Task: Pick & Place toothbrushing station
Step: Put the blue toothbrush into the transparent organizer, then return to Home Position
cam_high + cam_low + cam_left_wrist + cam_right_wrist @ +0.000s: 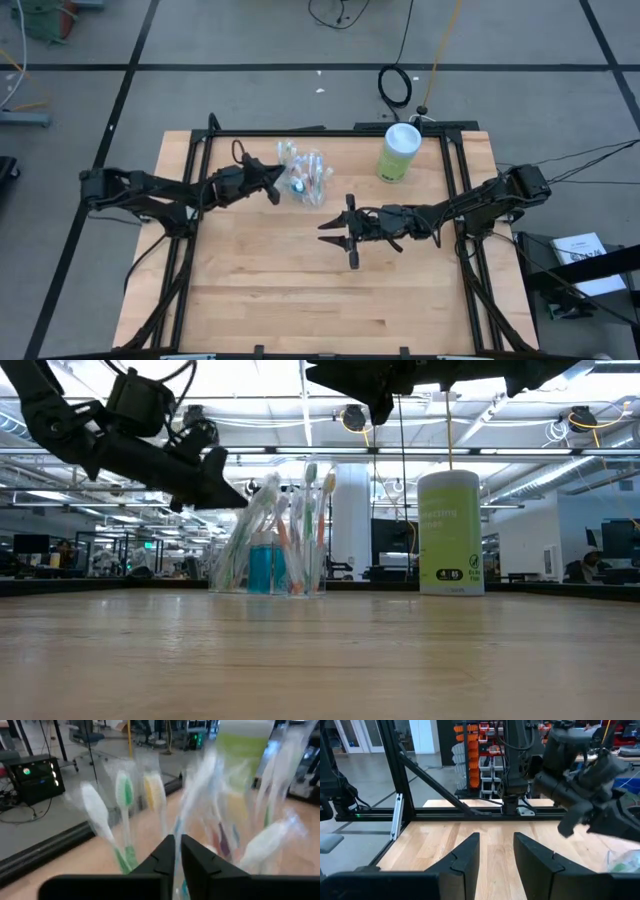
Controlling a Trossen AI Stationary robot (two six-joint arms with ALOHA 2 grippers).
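Clear glossy container (305, 180) bristling with thin pastel toothbrushes (300, 525)

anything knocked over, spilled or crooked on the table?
Nothing spilled or toppled. The clear container stands upright with toothbrushes fanning out at loose angles, which looks normal. The green canister is upright too. The left gripper is beside the brushes; the right gripper hangs open mid-table.

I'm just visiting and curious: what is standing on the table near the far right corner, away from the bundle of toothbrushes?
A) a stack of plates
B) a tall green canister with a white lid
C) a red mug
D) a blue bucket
B: the green canister with its white lid stands upright, apart from the toothbrushes.
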